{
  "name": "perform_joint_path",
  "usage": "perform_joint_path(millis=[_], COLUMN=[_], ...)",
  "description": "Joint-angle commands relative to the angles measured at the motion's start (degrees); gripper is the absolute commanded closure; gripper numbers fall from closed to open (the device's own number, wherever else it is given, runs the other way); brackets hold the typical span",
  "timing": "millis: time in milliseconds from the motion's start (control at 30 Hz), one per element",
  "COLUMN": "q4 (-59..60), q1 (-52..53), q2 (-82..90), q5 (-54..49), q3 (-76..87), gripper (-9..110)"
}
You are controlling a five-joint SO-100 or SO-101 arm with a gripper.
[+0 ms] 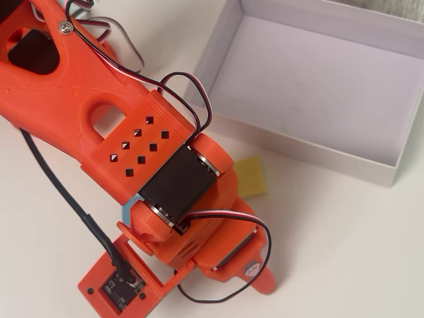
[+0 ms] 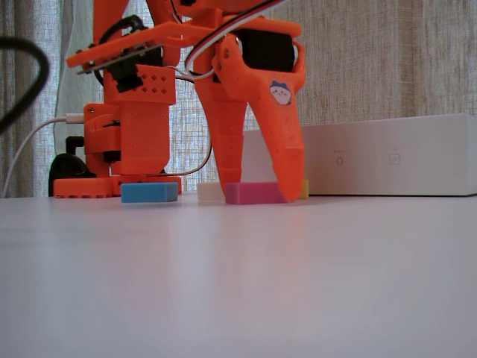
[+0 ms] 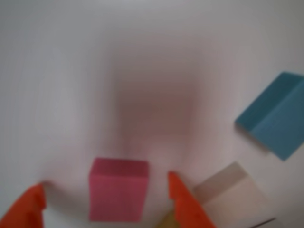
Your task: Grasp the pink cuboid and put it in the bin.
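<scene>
The pink cuboid (image 2: pixel 250 193) lies flat on the white table, and the wrist view shows it as a magenta block (image 3: pixel 118 194) low in the picture. My orange gripper (image 2: pixel 258 191) stands open around it, one finger on each side with the tips down at table height. In the wrist view a gap shows between the block and each finger (image 3: pixel 187 204). In the overhead view my arm hides the cuboid. The bin (image 1: pixel 291 142), a shallow white box, fills the upper right of the overhead view, and in the fixed view it stands behind the gripper as a white wall (image 2: pixel 387 156).
A blue block (image 2: pixel 149 192) lies left of the pink one near my arm's base. A white block (image 2: pixel 209 192) sits just behind the gripper. A yellow block (image 1: pixel 252 175) lies between the gripper and the bin's near wall. Black and white cables trail past the arm.
</scene>
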Motion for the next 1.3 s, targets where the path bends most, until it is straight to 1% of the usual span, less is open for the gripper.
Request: perform_joint_path(millis=[0, 33, 167, 267, 367, 400, 500, 600, 800, 900, 967, 1133, 1267], q4=[-0.09, 0.09, 0.09, -0.09, -0.35, -0.35, -0.79, 0.35, 3.52, 6.86, 9.49, 16.26, 18.02], q1=[-0.53, -0.35, 0.26, 0.44, 0.62, 0.7, 1.05, 1.41, 0.79, -3.43, -7.82, -22.5, -35.95], q2=[-0.53, -0.53, -0.62, -0.53, 0.0, 0.18, 1.58, 6.42, 25.14, 33.13, 36.83, 40.87, 42.1], q5=[-0.7, -0.44, -0.18, -0.79, -1.05, -1.05, -1.32, -4.39, -10.99, -16.26, -17.93, -18.54, -19.69], q3=[-0.26, -0.26, -0.09, 0.0, 0.53, 0.7, 1.76, 2.11, -1.93, -6.68, -9.58, -16.17, -14.5], gripper=[76, 80, 81, 91, 108, 110, 110, 110, 110, 110, 110, 110, 110])
